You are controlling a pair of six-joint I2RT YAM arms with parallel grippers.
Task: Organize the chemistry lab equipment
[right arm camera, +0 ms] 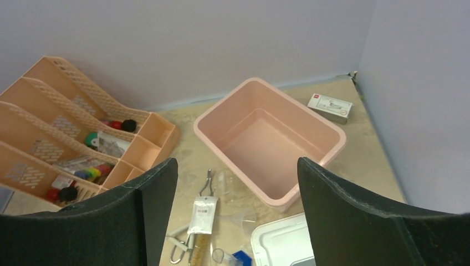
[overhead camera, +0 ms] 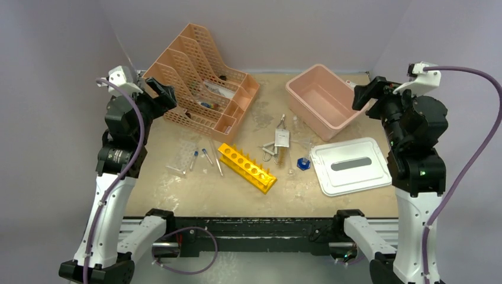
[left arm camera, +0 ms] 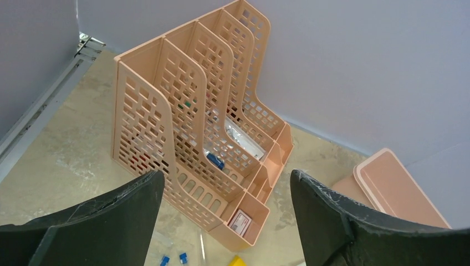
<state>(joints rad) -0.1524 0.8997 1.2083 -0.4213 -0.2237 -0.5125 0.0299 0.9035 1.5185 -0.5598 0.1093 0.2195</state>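
The yellow test-tube rack lay at an angle near the middle of the worktop, its row of holes facing up. Two thin blue-capped tubes lay just left of it, not touching. The silvery metal tongs lay behind and to its right, and the small blue piece sat beside the white lid. Farther back stood the open pink tub, with the peach mesh organizer at the back left. The left tool hung raised by the organizer's left edge, fingers wide apart, holding nothing. The right tool hung by the tub, likewise spread and bare.
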